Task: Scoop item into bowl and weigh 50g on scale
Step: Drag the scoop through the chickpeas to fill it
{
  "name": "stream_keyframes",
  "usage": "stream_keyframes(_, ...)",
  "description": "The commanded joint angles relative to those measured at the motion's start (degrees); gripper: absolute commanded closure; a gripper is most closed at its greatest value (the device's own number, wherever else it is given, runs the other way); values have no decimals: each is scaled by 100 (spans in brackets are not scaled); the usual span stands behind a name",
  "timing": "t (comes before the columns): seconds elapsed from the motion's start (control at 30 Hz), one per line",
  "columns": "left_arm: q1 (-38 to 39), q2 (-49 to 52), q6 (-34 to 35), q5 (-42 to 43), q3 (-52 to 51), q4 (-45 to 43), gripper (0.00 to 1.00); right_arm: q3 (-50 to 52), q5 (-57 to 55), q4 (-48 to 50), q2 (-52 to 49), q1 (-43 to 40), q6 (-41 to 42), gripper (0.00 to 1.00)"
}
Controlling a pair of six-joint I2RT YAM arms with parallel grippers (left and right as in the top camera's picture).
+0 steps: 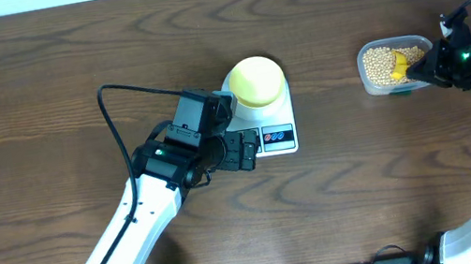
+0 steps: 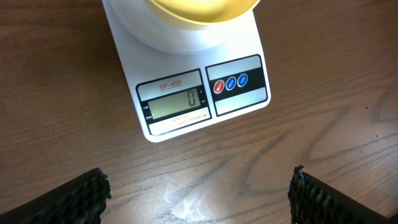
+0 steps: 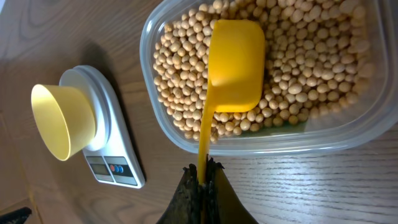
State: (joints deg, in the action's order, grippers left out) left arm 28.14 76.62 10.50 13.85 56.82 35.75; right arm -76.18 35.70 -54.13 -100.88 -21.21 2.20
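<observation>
From my station, the left pincer (image 2: 199,198) stood spread wide, its two dark fingertips at the lower corners of the left wrist view with only bare bench (image 1: 39,87) between them. It hovered just in front of the white kitchen scale (image 2: 124,37), gripping nothing. The scale's display (image 2: 176,103) read 0, with three small round buttons (image 2: 231,83) beside it. The pale yellow bowl (image 1: 256,81) sat on the scale's round platform, near the centre of the overhead frame.

Over at the right edge of that frame, the right pincer (image 3: 202,186) was pressed together on the thin handle of the bright yellow scoop (image 3: 235,68). The scoop's cup lay in the soybeans (image 3: 298,68) inside the clear plastic tub (image 3: 249,144), the handle reaching out over the tub's near rim. I could not tell whether the cup held any beans. The tub stood on the bench well apart from the scale and bowl.
</observation>
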Motion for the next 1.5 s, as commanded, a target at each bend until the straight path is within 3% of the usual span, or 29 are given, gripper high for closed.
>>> stream_keyframes(0.0,-4,-74,-31,68,-46,-4,6,144,424,0,-55,-13,96,99)
stream_keyframes(0.27,-4,-74,-31,68,-46,-4,6,527,1012,448,-55,-146,249,99)
stream_keyframes(0.9,-4,-74,-31,68,-46,-4,6,533,1722,444,-55,-632,308,99)
stream_keyframes(1.47,-4,-74,-31,68,-46,-4,6,599,1744,323,-55,-1047,195,99)
